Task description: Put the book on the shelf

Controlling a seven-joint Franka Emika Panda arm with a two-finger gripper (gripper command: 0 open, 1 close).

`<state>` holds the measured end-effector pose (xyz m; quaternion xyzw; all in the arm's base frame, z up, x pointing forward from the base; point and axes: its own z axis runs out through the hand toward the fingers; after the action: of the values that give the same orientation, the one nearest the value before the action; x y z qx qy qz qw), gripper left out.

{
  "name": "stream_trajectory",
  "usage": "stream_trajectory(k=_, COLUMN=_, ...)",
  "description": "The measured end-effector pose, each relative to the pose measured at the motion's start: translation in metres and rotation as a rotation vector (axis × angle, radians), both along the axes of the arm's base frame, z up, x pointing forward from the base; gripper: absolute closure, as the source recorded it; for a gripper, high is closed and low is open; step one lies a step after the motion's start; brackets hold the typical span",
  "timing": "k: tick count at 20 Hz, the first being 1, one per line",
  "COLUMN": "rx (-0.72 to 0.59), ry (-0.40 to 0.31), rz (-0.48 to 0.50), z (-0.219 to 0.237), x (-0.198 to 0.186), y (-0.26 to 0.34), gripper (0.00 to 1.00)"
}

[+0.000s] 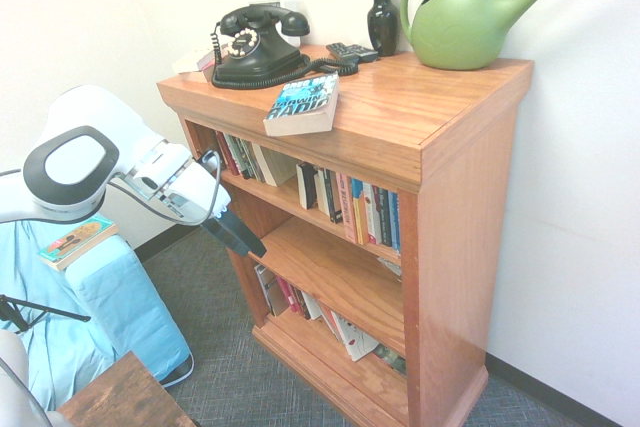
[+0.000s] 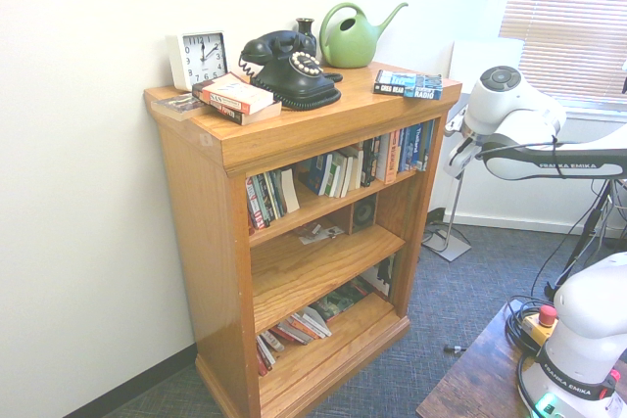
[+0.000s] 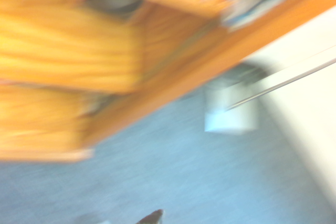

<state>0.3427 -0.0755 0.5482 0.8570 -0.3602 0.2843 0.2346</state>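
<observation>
First exterior view had the book (image 1: 303,104) flat on the bookcase top (image 1: 420,107), above the shelf (image 1: 290,197), while the empty claw (image 1: 240,237), its fingers seemingly together, hung beside the bookcase.

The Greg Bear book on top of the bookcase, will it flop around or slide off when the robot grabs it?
The book looks thick, so it will probably stay fairly stiff, though a paperback cover might bend a little. It lies flat on the glossy bookcase top near the front edge, so a push could slide it off. The gripper is not touching it.
</observation>
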Motion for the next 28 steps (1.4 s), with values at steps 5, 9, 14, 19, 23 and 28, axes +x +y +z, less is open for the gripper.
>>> stream_trajectory(k=5, rx=-0.273, ry=-0.022, rz=0.108, z=0.039, x=0.017, y=-0.005, gripper=0.0)
stream_trajectory(k=9, rx=-0.492, ry=-0.012, rz=0.225, z=0.056, x=0.032, y=-0.004, gripper=0.0)
stream_trajectory(k=14, rx=-0.626, ry=-0.03, rz=0.329, z=0.068, x=0.045, y=0.01, gripper=0.0)
stream_trajectory(k=19, rx=-0.642, ry=-0.053, rz=0.411, z=0.066, x=0.053, y=0.012, gripper=0.0)
stream_trajectory(k=23, rx=-0.65, ry=-0.079, rz=0.477, z=0.064, x=0.057, y=0.011, gripper=0.0)
stream_trajectory(k=28, rx=-0.699, ry=-0.077, rz=0.497, z=0.065, x=0.071, y=0.001, gripper=0.0)
